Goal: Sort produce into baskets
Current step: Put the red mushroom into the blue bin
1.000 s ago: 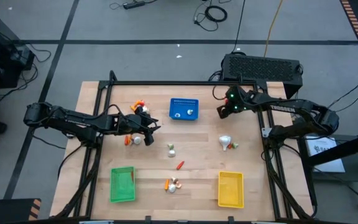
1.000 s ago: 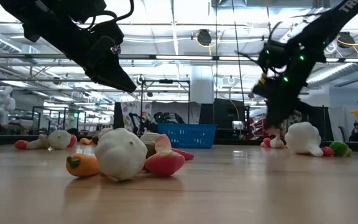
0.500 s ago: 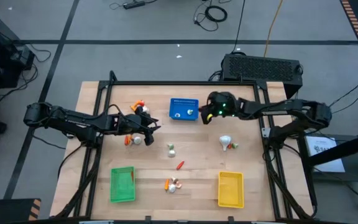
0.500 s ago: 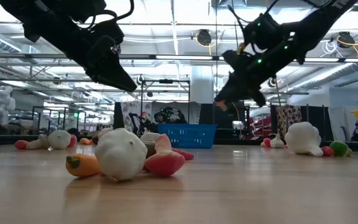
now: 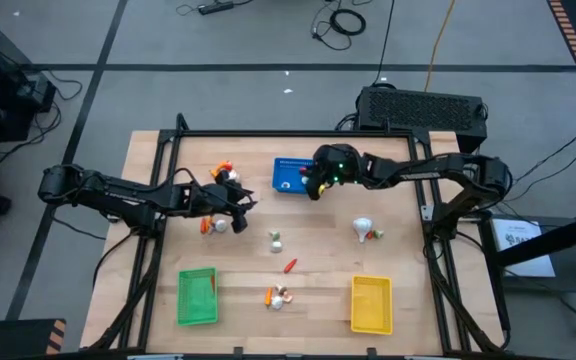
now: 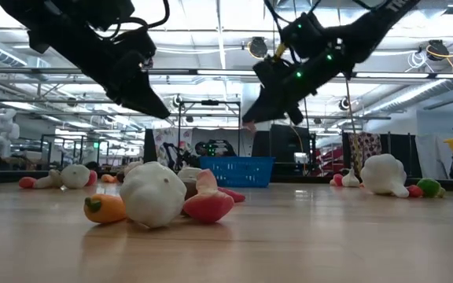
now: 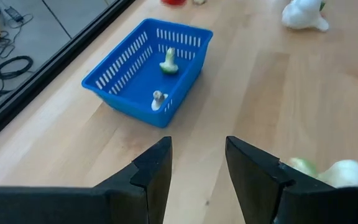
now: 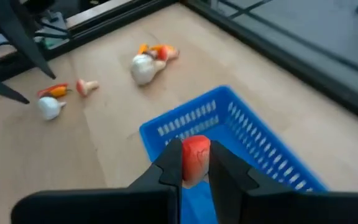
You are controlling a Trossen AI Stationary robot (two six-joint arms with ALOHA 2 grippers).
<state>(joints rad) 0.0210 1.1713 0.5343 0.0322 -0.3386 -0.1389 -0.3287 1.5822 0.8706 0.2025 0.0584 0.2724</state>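
Red piece [image 8: 196, 155]: pinched in the right claw [image 8: 196, 167], above the blue basket [image 8: 241, 134].
Blue basket: far side of the tabletop [image 5: 318, 225], holding 2 small pieces (pale).
Right claw: clenched on the red piece.
Left claw [image 7: 197, 163]: released, empty, near scattered produce [image 5: 215, 222].

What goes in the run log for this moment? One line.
right pincer: shut on red piece, over blue basket | left pincer: open, hovering left of basket | phase: about to drop
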